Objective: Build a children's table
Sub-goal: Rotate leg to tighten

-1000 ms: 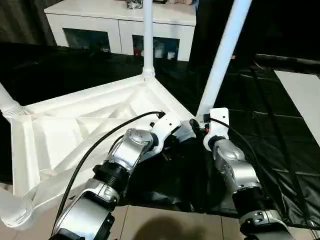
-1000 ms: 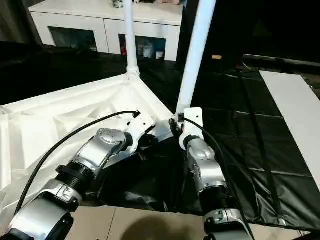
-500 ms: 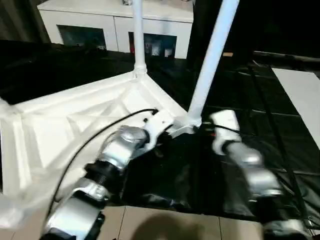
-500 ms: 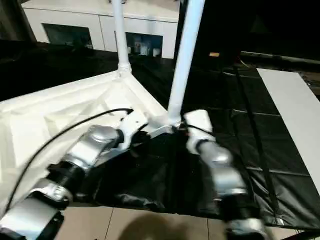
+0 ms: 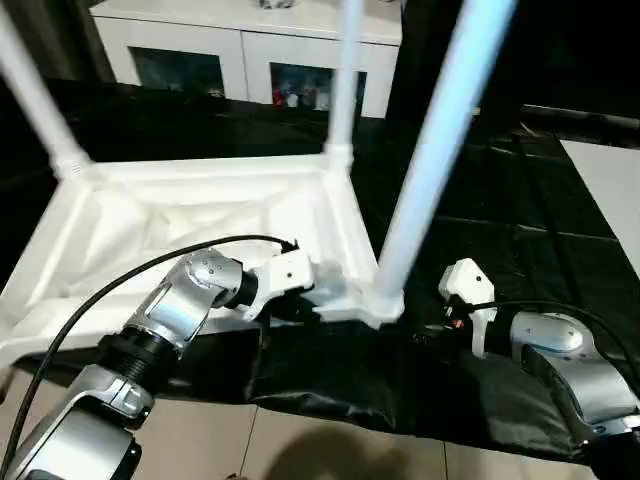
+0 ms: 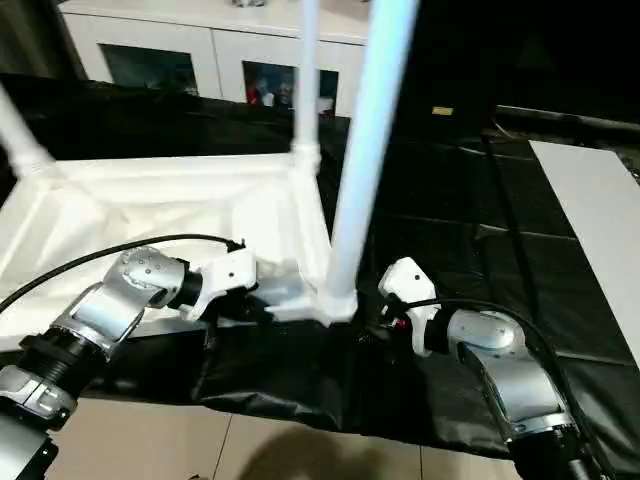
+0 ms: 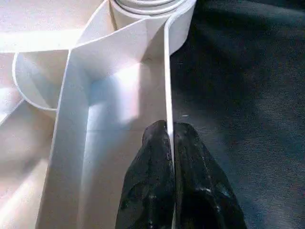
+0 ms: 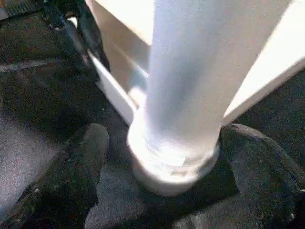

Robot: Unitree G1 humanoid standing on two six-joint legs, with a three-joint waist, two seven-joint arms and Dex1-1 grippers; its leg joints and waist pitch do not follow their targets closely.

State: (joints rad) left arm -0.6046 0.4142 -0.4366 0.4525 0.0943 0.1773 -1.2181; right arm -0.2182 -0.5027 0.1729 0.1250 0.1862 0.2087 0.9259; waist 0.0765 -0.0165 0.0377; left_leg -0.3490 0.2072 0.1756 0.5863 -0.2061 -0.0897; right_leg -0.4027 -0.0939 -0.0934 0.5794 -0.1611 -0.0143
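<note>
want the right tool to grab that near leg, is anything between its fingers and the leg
Nothing visible. The right tool is open, one finger on each side of the leg's base where it enters the tabletop's corner socket, with bare black sheet in the gaps.

I seem to be working in a home-like room, perhaps a staged living room. Ahead of me a white cabinet (image 5: 250,45) with dark glass doors stands against the far side, small colourful items behind the glass. The floor (image 5: 200,440) under me is pale tile, with a black sheet (image 5: 520,230) spread over it as my work area.
</note>
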